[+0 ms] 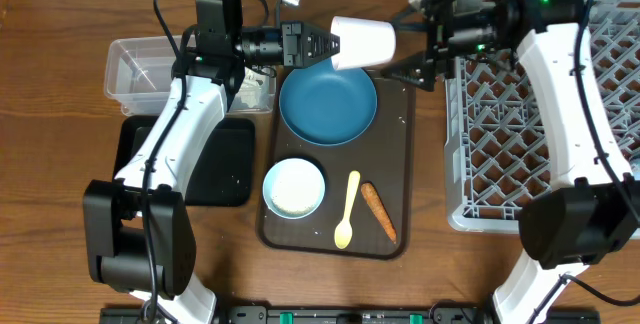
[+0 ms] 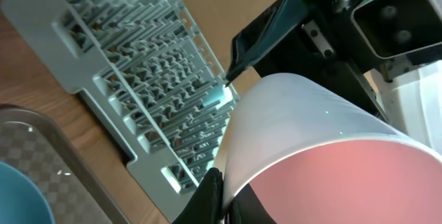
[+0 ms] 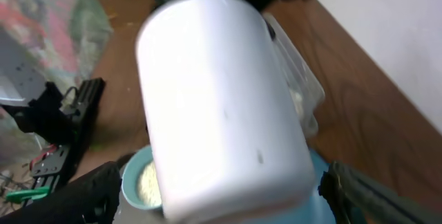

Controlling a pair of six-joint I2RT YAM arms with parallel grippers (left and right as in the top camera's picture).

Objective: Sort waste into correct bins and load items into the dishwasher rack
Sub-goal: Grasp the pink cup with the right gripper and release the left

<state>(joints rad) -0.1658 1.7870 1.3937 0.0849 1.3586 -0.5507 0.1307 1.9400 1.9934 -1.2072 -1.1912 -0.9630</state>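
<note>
On the near half of the dark brown rectangular serving tray (image 1: 395, 154) lie one pale yellow plastic spoon (image 1: 348, 212) and one small orange carrot (image 1: 378, 212), side by side but apart. One round, pale-blue-rimmed bowl with a whitish grainy filling (image 1: 294, 187) sits at the tray's near left corner. Bare tray shows along its right side.

Farther back on the tray is one large round dark blue dish (image 1: 327, 109). Its far rim is hidden under the one pink-and-white cup (image 1: 362, 42), which lies sideways in the air over the tray's far edge.

The left gripper (image 1: 318, 44) pinches the cup's rim, and one finger (image 2: 207, 196) shows against the wall by the pink inside. The right gripper (image 1: 408, 46) stands wide at the cup's base. In its wrist view the fingers (image 3: 366, 196) sit at either lower corner with a gap to the white wall (the cup fills most of that frame, blurred).

Left of the tray, one shallow black rectangular tray (image 1: 225, 164) lies partly under the left arm. Beyond it is one clear plastic rectangular tub (image 1: 135, 64), and its right end is hard to make out behind the arm.

Right of the serving tray, across a narrow strip of wood, is the large light grey pegged plastic rack (image 1: 500, 134). It is crossed by the right arm and cut off at the picture's edge.
</note>
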